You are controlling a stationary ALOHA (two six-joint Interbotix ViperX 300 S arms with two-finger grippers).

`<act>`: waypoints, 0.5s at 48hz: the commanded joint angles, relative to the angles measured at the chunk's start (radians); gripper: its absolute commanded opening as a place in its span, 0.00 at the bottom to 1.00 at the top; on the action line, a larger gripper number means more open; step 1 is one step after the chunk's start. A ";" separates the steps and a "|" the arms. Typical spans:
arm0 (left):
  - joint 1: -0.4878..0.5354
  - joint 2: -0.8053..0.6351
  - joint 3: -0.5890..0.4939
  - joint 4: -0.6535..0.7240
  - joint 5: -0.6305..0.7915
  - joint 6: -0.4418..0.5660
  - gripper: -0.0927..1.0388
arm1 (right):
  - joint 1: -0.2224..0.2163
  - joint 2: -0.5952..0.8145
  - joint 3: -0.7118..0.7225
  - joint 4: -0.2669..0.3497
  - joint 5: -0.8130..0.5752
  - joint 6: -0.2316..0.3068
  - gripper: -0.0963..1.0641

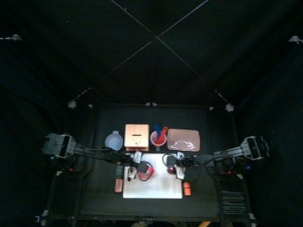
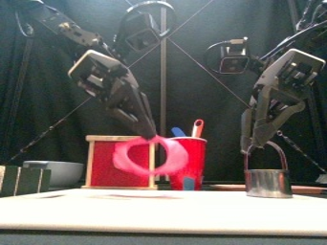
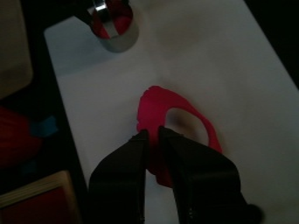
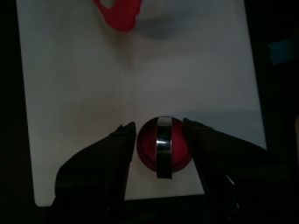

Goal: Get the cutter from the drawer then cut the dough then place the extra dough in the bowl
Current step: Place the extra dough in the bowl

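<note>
Dough ring (image 3: 158, 103): red, lifted clear of the white board (image 1: 160, 188), hanging from one side of its band. In the front view it dangles before the wooden box (image 1: 136, 134), about level with the box's red drawer front.

Left gripper (image 3: 156, 136): jaws clenched on the ring's band, tips meeting over it. The arm comes down from the left, over the board's left part.

Cutter (image 2: 269, 182): round metal, standing upright on the board, to the right of the ring and apart from it. Wire handle up. The right wrist view shows a red disc of dough (image 4: 149, 149) filling the inside of the cutter.

Right gripper (image 4: 163, 131): directly above the cutter, jaws parted, one on each side of the handle. Cannot tell whether either jaw touches the wire.

Behind the board, along the back of the table (image 1: 95, 177), left to right: blue-grey bowl (image 1: 112, 140), wooden box, red cup (image 1: 159, 136), pink tray (image 1: 186, 139). Box and cup stand just beside each other; the bowl sits a little apart on the box's left. A knife handle sticks up out of the cup in the front view.
</note>
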 commanded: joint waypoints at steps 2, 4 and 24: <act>0.025 -0.107 0.029 0.009 -0.044 0.000 0.58 | 0.000 -0.012 -0.005 0.002 -0.003 0.002 0.80; 0.032 -0.132 0.041 0.017 -0.057 0.000 0.58 | 0.000 -0.012 -0.005 0.002 -0.003 0.002 0.80; 0.207 -0.417 0.169 0.129 -0.081 0.002 0.58 | -0.003 -0.006 0.002 0.002 -0.003 0.002 0.80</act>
